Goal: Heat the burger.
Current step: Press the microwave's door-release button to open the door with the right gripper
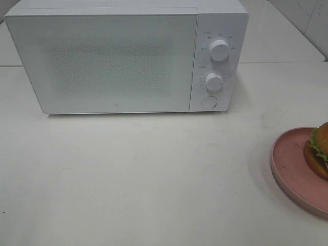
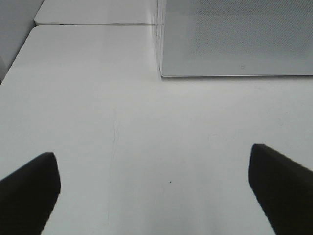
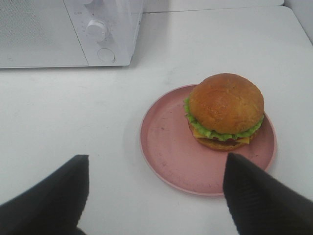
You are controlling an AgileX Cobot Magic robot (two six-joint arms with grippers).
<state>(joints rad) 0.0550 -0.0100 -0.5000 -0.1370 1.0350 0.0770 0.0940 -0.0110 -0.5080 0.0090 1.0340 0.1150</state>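
Both grippers, left (image 2: 154, 188) and right (image 3: 156, 196), are spread and empty, microwave (image 1: 102, 59) door shut, so the right one grabbing the burger (image 3: 225, 111) just ahead first would have nowhere to go.

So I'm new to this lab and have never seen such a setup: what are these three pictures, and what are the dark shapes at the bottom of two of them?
They are three cameras looking at one moment. One sits high above a white table and shows a white microwave with its door closed, plus a pink plate at the right edge. The other two cameras ride on the wrists of two robot arms. The dark shapes are the fingers of each arm's claw. The left claw is open over bare table in front of the microwave. The right claw is open too, looking down at the burger, which sits on the plate. Neither claw holds anything.
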